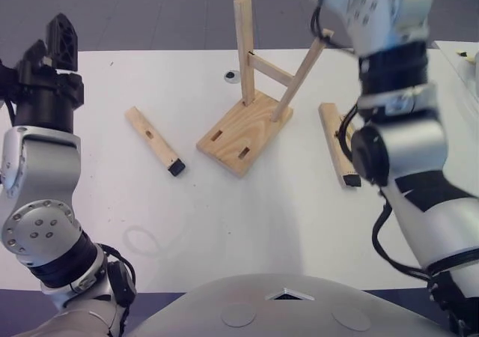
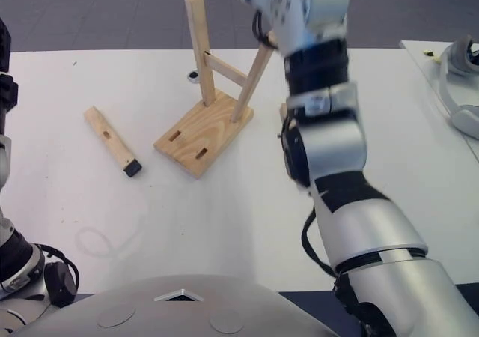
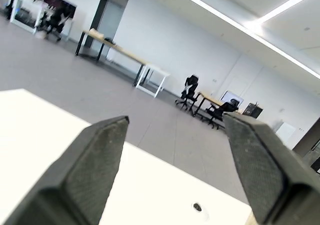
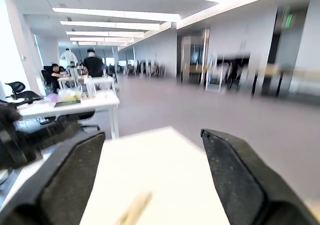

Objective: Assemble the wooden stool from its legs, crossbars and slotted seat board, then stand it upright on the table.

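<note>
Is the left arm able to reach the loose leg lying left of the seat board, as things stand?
Probably yes. The loose leg lies flat on the table, apart from the seat board, on the left arm's side. The left gripper is open, and nothing stands between them.

Pale leg [image 1: 150, 136] (black-tipped), white table [image 1: 262, 210]
</note>
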`<state>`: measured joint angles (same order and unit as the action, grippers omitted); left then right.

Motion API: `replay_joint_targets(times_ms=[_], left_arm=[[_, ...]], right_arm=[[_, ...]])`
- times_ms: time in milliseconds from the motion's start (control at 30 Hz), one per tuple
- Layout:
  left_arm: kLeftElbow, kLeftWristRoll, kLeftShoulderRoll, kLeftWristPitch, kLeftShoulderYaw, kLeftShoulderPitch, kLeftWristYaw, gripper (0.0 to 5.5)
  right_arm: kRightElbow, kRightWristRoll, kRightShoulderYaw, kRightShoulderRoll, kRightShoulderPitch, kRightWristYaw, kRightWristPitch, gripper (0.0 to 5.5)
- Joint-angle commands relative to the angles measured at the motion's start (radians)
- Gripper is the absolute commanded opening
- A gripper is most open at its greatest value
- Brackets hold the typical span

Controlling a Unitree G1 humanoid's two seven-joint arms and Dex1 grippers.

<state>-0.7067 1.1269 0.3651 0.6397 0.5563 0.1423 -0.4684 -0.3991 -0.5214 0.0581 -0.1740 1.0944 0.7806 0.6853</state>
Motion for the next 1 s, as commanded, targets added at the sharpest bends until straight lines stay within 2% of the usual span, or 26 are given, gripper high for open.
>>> replay_joint_targets(times_ms=[33, 167, 233, 333, 533, 700, 1000], left_arm=[[-0.022, -0.023, -0.057, -0.052, 0.052, -0.193, 0.025, 3.49], [-0.007, -0.030, -0.031, -0.076, 0.060, -0.225, 0.055, 3.49], [-0.010, -0.035, -0.036, -0.089, 0.060, -0.236, 0.057, 3.49], [-0.017, -0.041, -0.046, -0.103, 0.050, -0.253, 0.061, 3.49], [-0.066, -0.073, -0.092, -0.143, 0.009, -0.297, 0.041, 3.49], [-0.080, -0.075, -0.100, -0.164, 0.020, -0.339, 0.040, 3.49], [-0.081, -0.054, -0.080, -0.166, 0.035, -0.346, 0.036, 3.49]], right_arm=[[0.371, -0.027, 0.178, -0.290, -0.518, 0.109, 0.290, 3.60], [0.312, 0.038, 0.200, -0.473, -0.535, 0.260, 0.228, 3.60], [0.205, 0.118, 0.201, -0.506, -0.494, 0.247, 0.155, 3.60], [0.003, 0.317, 0.211, -0.528, -0.389, 0.104, -0.037, 3.60], [-0.305, 0.464, 0.192, -0.460, -0.235, 0.002, -0.234, 3.60], [-0.395, 0.506, 0.159, -0.443, -0.183, -0.031, -0.287, 3.60], [-0.490, 0.588, 0.132, -0.459, -0.229, -0.079, -0.325, 3.60]])
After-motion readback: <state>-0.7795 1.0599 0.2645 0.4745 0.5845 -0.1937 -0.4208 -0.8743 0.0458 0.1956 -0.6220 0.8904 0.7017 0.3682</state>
